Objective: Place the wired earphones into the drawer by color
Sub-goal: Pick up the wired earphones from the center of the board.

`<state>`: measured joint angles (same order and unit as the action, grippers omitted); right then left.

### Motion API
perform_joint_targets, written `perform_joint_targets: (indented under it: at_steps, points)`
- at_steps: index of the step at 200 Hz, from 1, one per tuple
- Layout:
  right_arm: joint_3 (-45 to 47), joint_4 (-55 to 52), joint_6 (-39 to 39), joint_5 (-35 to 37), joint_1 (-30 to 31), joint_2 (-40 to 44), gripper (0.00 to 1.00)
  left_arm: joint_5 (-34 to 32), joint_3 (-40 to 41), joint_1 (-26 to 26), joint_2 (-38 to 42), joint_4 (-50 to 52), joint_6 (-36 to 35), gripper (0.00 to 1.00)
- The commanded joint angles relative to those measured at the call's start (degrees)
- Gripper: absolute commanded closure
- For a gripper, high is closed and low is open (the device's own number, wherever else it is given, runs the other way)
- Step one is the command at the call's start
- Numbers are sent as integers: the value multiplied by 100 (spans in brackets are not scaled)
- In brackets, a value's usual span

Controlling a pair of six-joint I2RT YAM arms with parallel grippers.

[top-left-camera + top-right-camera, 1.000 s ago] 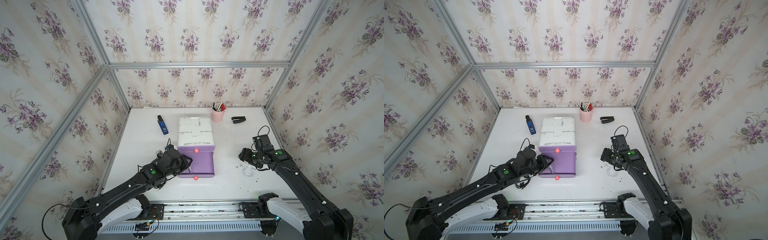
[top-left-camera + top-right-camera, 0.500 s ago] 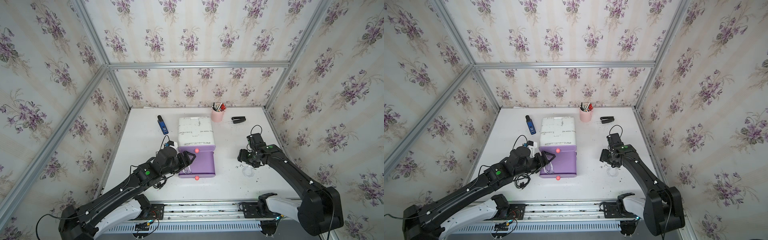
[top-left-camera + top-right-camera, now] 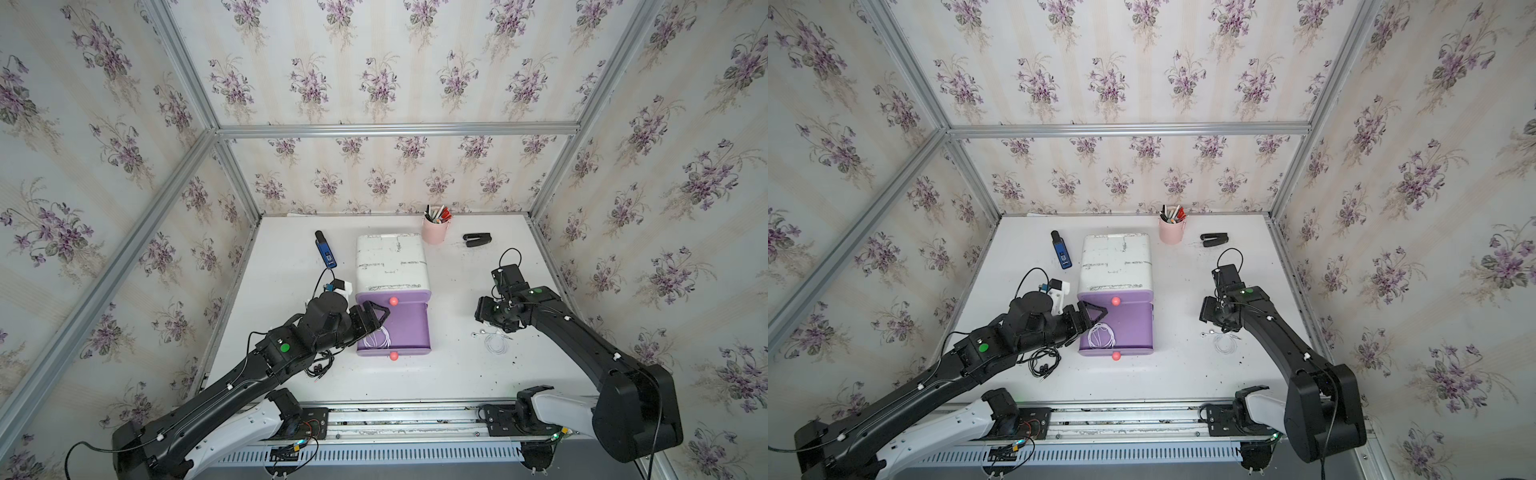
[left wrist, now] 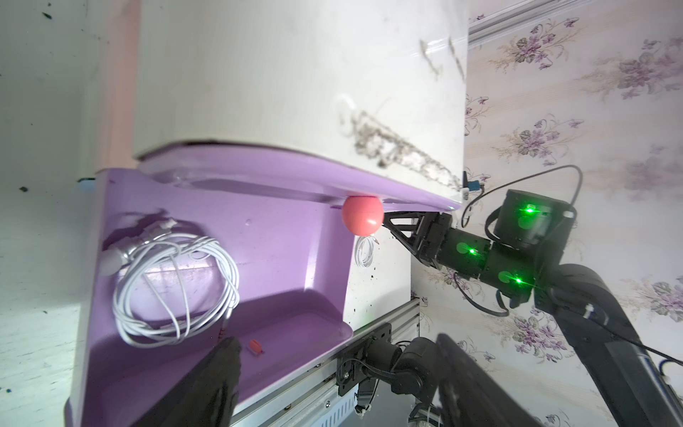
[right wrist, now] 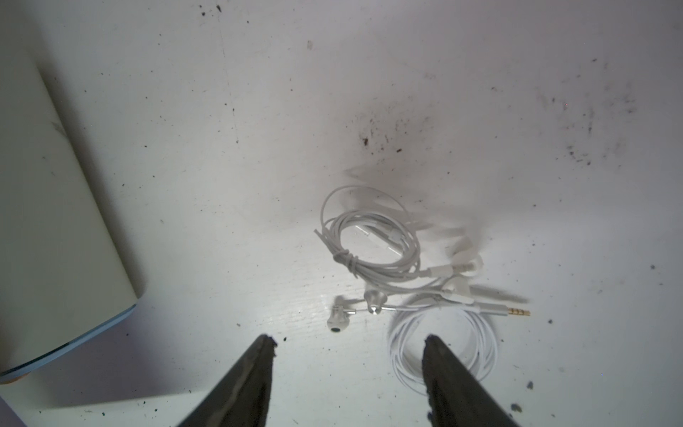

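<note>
White table (image 3: 457, 374): drawer unit (image 3: 390, 262), earphones (image 3: 495, 343), cup (image 3: 434, 233), stapler (image 3: 478, 240)

Robot lab booth: aluminium frame (image 3: 395, 129), floral wallpaper panels (image 3: 374, 62), white table (image 3: 457, 374).

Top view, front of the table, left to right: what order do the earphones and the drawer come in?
black earphones → coiled white earphones → bare floor of the open purple drawer they lie in → loose white earphones, outside it.
</note>
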<state>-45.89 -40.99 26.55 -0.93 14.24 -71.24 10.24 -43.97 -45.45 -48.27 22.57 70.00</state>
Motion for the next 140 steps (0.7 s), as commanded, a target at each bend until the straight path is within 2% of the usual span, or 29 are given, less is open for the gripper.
perform_joint_targets:
  at_steps: [1,50,140]
  points:
    - [-80,-96,-148,208,10,-110,34,128,-225,1,65,168,-277,15]
    - [-282,-233,-362,530,20,-518,38,141,-909,3,50,696,-973,13]
    - [-423,-112,-458,556,176,-1227,42,67,-697,10,158,631,-948,11]
